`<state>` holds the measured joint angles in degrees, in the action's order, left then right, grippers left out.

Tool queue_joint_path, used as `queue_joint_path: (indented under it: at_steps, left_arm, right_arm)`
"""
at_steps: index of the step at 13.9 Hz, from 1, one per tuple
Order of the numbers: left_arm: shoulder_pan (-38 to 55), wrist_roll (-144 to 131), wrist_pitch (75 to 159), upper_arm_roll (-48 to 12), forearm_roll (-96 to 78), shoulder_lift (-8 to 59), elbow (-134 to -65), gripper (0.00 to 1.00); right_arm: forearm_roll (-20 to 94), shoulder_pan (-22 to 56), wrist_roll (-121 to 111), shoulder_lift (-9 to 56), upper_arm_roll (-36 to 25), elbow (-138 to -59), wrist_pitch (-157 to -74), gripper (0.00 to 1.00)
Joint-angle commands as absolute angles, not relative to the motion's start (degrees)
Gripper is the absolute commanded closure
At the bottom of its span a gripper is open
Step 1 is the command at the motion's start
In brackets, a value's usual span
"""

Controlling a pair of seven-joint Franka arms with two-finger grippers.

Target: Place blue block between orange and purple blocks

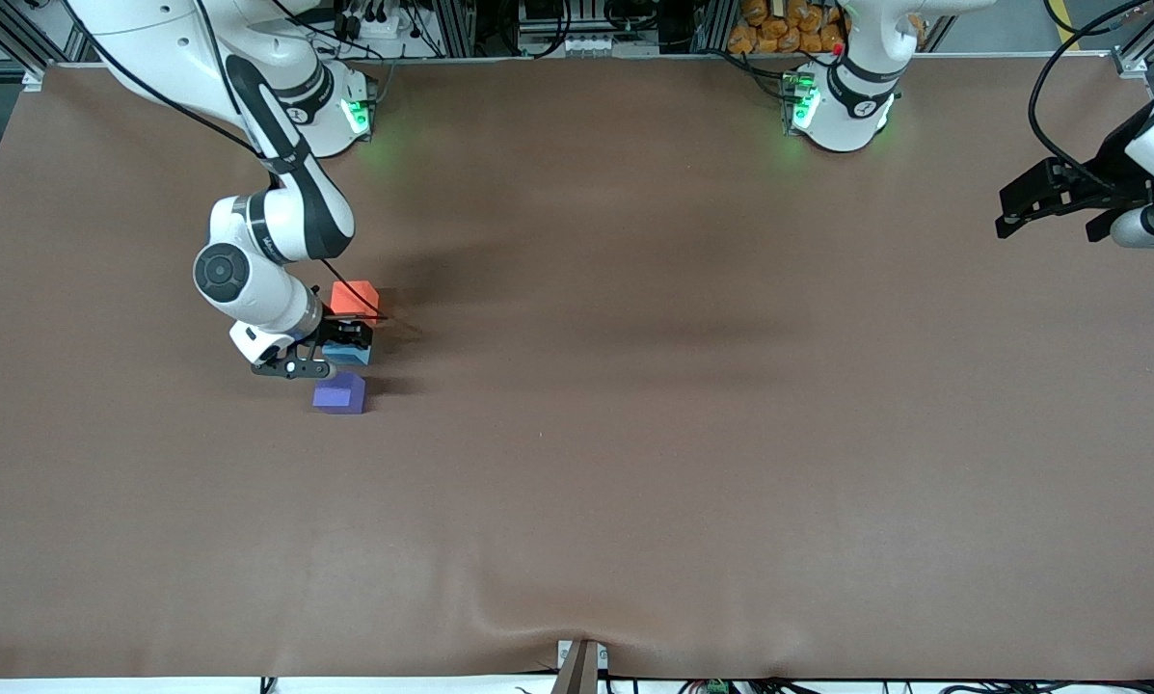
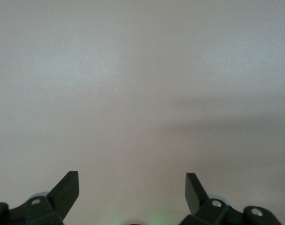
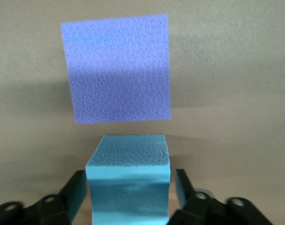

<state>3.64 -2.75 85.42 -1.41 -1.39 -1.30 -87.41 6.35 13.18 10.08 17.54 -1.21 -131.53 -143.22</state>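
blue block [image 1: 349, 355] between orange block [image 1: 354, 297], purple block [image 1: 340, 394]

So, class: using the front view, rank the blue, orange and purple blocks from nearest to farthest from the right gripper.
1. The blue block: between the fingers of the right gripper.
2 and 3. The orange block, farther from the front camera than the blue one, and the purple block, nearer to that camera, lie about equally far from the gripper; too close to rank.
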Motion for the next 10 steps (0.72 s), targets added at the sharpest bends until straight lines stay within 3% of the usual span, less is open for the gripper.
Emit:
queue_joint_path:
  at_steps: [1, 4, 10]
  left_arm:
    - [3.4, -3.6, 85.4, -1.6, -1.2, -0.9, -86.5, 0.00]
    - [3.4, -3.6, 85.4, -1.6, -1.1, -0.9, -86.5, 0.00]
    - [3.4, -3.6, 85.4, -1.6, -1.1, -0.9, -86.5, 0.00]
  right_arm:
    - [5.7, 10.6, 9.6, 15.3, -0.3, -124.1, -129.9, 0.00]
    - [5.8, 9.9, 9.5, 15.6, -0.3, -106.7, -109.5, 0.00]
    - [5.6, 2.7, 7.7, 16.9, 3.0, -76.9, -85.3, 0.00]
